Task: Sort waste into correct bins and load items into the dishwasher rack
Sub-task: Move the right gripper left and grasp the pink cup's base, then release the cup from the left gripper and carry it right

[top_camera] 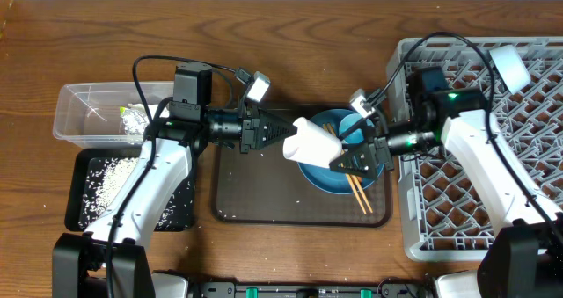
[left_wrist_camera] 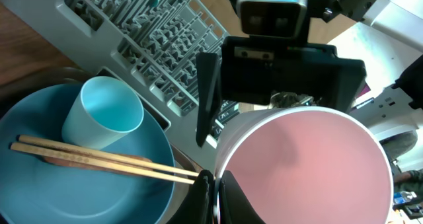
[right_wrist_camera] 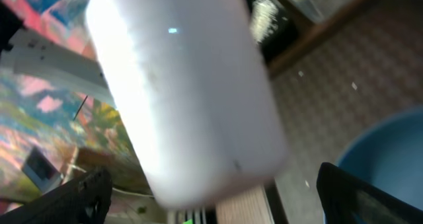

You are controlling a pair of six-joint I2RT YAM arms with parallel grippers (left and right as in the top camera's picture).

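The rack point(top_camera: 537, 131) fills the right side of the table, its lattice floor mostly bare. The brown tray point(top_camera: 255, 188) lies in the middle. At the left sit the black tray point(top_camera: 77, 212) and, just behind it, the tub point(top_camera: 79, 105).

The plate point(top_camera: 325, 179) rests on the right half of the brown tray, close to the rack wall.

The white cup point(top_camera: 310, 144) is in the air between the two arms, above the plate's left edge. It lies on its side with its pink mouth towards the left arm.

The left gripper point(top_camera: 283, 135) has its fingers point(left_wrist_camera: 206, 196) clamped together on the cup's rim, one inside and one outside. The right gripper point(top_camera: 356, 160) comes in from the rack side with its fingers point(right_wrist_camera: 86, 194) spread wide. The cup's closed end sits between them (whether either pad touches the wall, I cannot tell).

The blue cup point(left_wrist_camera: 102, 112) stands upright on the plate, mouth up, on the side towards the rack. The chopsticks point(left_wrist_camera: 99, 158) lie side by side across the plate just beside it, one end reaching over the plate's near rim.

The bowl point(top_camera: 510, 67) sits in the rack's far right corner.

The wrapper point(top_camera: 134, 118) lies in the right end of the tub. The rice point(top_camera: 106, 179) is scattered over the floor of the black tray.
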